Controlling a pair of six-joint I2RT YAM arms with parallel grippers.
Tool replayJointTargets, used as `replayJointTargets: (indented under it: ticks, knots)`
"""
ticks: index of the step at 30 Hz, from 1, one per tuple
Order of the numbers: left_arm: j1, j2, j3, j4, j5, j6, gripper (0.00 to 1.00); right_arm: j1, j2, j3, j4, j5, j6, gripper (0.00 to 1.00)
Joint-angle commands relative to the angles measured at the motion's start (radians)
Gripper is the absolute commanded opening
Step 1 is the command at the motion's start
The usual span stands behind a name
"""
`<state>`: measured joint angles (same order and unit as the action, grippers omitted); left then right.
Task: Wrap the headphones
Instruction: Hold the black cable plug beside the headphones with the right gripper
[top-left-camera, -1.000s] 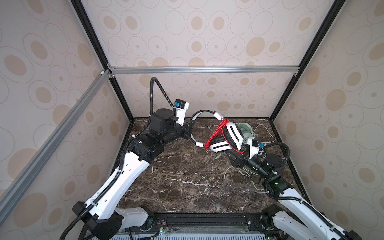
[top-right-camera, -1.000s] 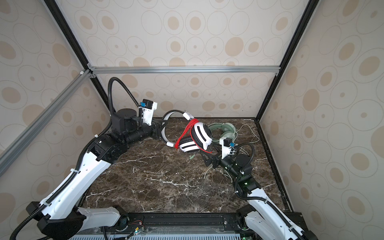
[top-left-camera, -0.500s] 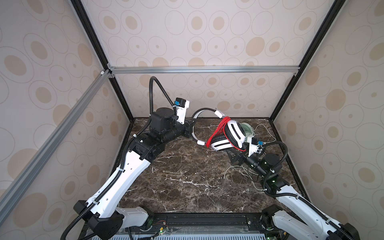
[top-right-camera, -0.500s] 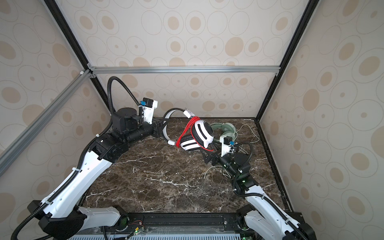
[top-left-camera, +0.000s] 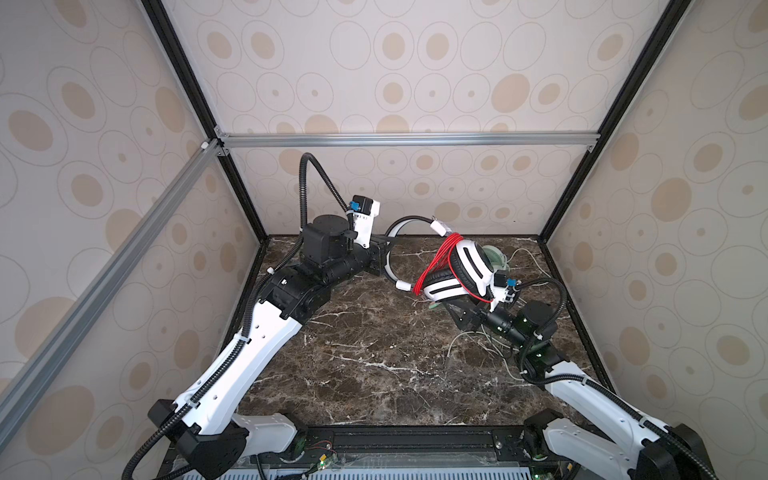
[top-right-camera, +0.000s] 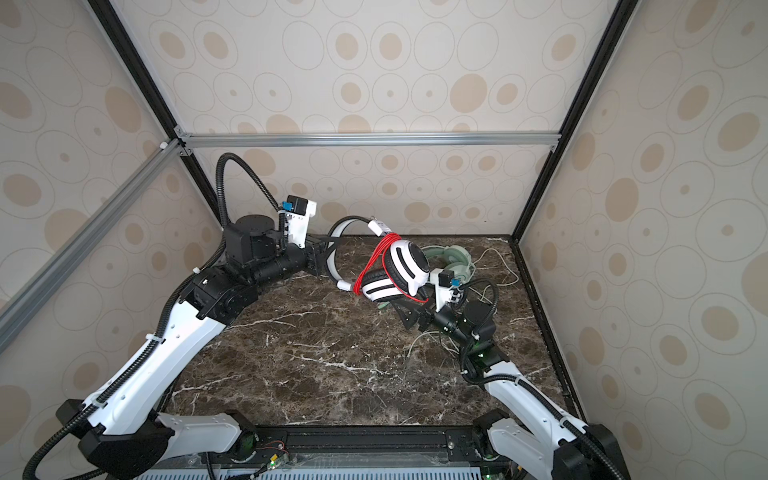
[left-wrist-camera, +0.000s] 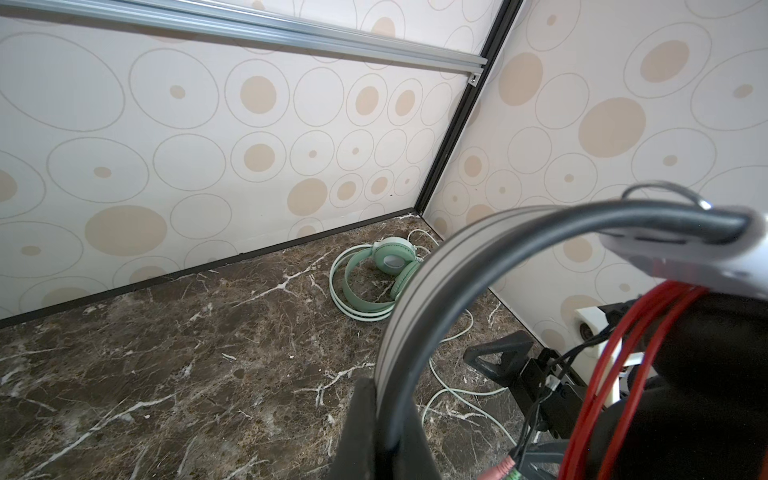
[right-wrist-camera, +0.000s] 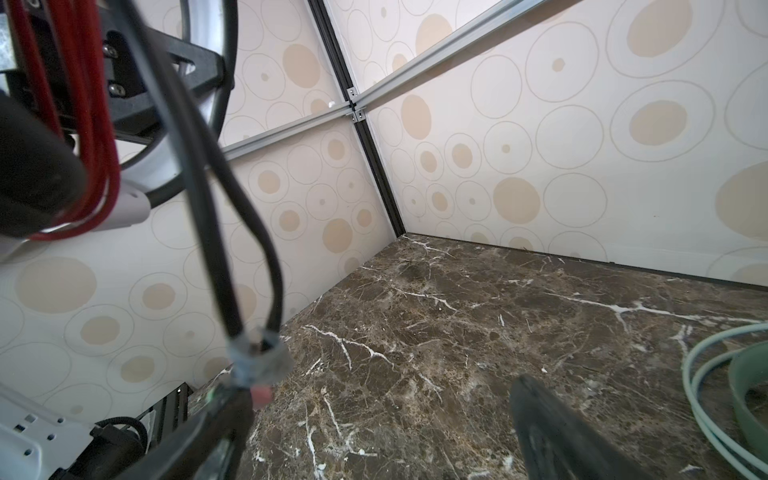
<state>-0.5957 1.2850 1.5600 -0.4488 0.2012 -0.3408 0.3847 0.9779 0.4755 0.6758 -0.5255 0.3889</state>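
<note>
The white headphones (top-left-camera: 469, 266) (top-right-camera: 409, 266) hang in the air over the back of the table, black ear pads folded together. A thin red cord (top-left-camera: 436, 262) (top-right-camera: 376, 257) is looped several times around them. My left gripper (top-left-camera: 384, 253) (top-right-camera: 326, 253) (left-wrist-camera: 390, 386) is shut on their headband (left-wrist-camera: 457, 266). My right gripper (top-left-camera: 461, 316) (top-right-camera: 409, 316) (right-wrist-camera: 374, 415) stands open just below the ear cups, holding nothing. The cord's black end with pink and green plugs (right-wrist-camera: 259, 395) dangles beside one finger. The mint-green headphones (top-left-camera: 494, 254) (top-right-camera: 453, 255) (left-wrist-camera: 386, 266) lie at the back right.
A pale cord (top-left-camera: 469, 332) (top-right-camera: 494, 257) from the mint-green headphones sprawls in loose loops over the marble table (top-left-camera: 374, 353) under and around my right arm. Patterned walls close in the back and both sides.
The white headphones have risen slightly with the left gripper. The right arm has edged a little further in under the ear cups. Neither gripper has changed its opening.
</note>
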Motion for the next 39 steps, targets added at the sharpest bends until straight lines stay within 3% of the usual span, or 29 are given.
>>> replayJointTargets:
  ticks: [1, 9, 16, 23, 29, 39]
  knots:
    - [0.006, -0.006, 0.042, 0.110, 0.030, -0.053, 0.00, -0.005, 0.010, 0.029, 0.051, -0.037, 0.016, 0.98]
    - [0.007, 0.005, 0.052, 0.112, 0.035, -0.047, 0.00, -0.004, 0.007, 0.036, 0.021, 0.001, -0.009, 0.97]
    - [0.006, 0.010, 0.054, 0.113, 0.038, -0.043, 0.00, -0.004, -0.011, 0.014, 0.026, 0.179, -0.014, 0.97]
    - [0.007, 0.011, 0.050, 0.117, 0.043, -0.047, 0.00, -0.004, 0.023, 0.033, 0.054, 0.124, 0.001, 0.95]
    - [0.007, 0.008, 0.047, 0.123, 0.051, -0.054, 0.00, -0.004, 0.027, 0.038, 0.064, 0.113, 0.005, 0.86]
    - [0.007, 0.008, 0.032, 0.141, 0.062, -0.067, 0.00, -0.004, 0.082, 0.058, 0.122, 0.109, 0.033, 0.85]
